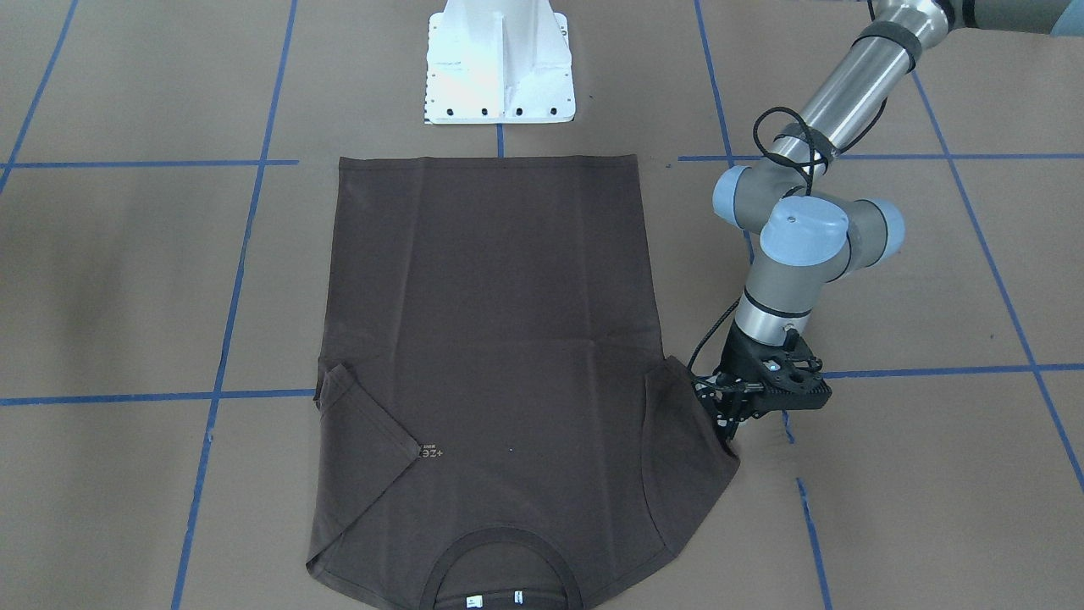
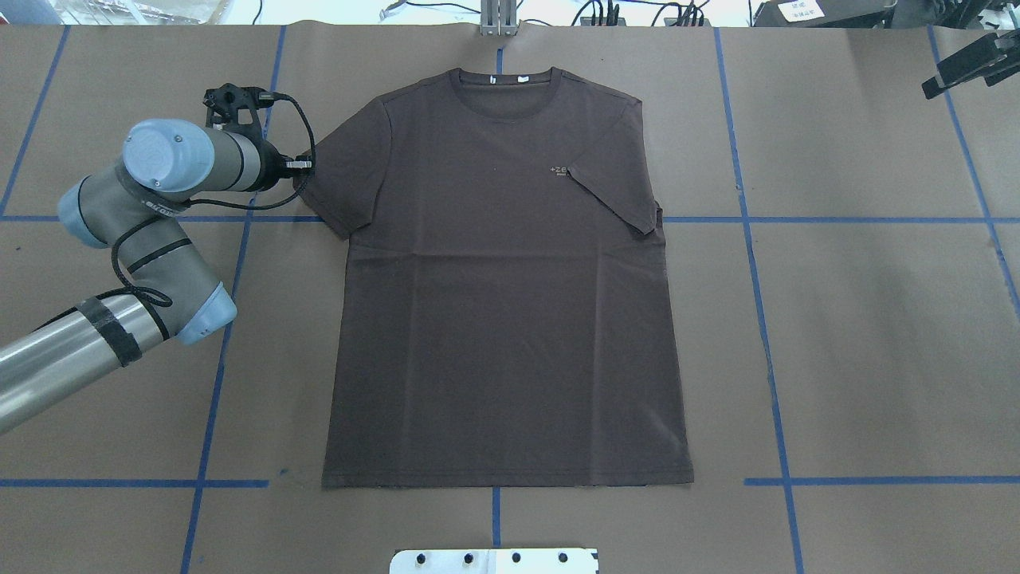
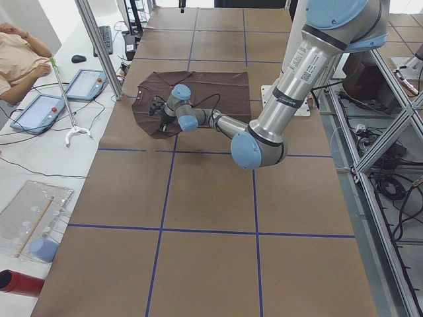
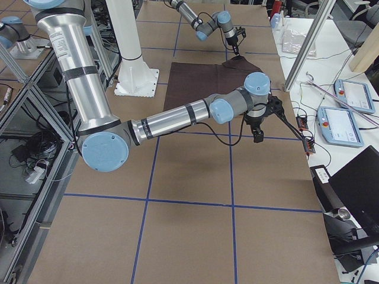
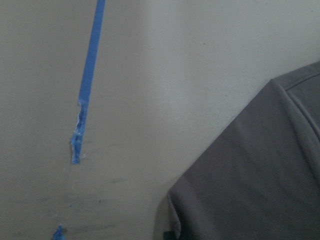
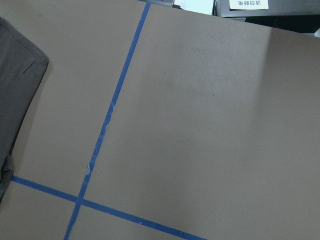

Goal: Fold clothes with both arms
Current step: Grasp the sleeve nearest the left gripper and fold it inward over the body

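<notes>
PROGRESS early | shirt flat on surface; right sleeve folded in, left sleeve and body pending | left claw at left sleeve edge, grip undeterminable | right claw off shirt, state undeterminable

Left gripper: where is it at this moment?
In the overhead view the left gripper is on the left, at the outer edge of the sleeve of the T-shirt, towards its collar end.
</notes>
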Controlling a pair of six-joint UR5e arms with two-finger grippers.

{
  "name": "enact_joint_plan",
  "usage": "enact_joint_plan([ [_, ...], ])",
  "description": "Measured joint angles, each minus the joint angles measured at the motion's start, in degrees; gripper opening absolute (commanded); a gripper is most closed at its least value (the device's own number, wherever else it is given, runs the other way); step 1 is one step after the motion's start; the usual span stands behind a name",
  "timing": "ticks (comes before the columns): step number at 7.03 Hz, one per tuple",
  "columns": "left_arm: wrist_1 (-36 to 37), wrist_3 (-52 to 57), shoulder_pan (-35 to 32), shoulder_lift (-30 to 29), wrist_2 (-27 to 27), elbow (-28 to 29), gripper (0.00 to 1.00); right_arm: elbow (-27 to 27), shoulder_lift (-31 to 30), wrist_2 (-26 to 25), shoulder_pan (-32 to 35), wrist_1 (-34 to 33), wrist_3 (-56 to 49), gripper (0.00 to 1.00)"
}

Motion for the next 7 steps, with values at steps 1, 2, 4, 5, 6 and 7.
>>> enact_joint_plan([
  [1,6.2,-1.3,1.1,-3.1,0.0,-0.9,0.0,0.0,0.0,0.0,0.0,0.0,0.1,1.0],
  [2,10.7,-3.0,2.3,-5.9,0.1,-0.9,0.0,0.0,0.0,0.0,0.0,0.0,0.1,1.0],
  [4,13.6,-5.4,3.4,-10.0,0.2,2.1,0.0,0.0,0.1,-0.1,0.0,0.0,0.2,1.0],
  [5,13.8,-5.9,3.6,-11.7,0.2,4.3,0.0,0.0,0.1,-0.1,0.0,0.0,0.2,1.0],
  [6,13.9,-6.1,3.7,-13.2,0.2,6.5,0.0,0.0,0.1,-0.1,0.0,0.0,0.2,1.0],
  [7,13.9,-6.2,3.8,-14.6,0.4,8.5,0.0,0.0,0.1,-0.1,0.0,0.0,0.2,1.0],
])
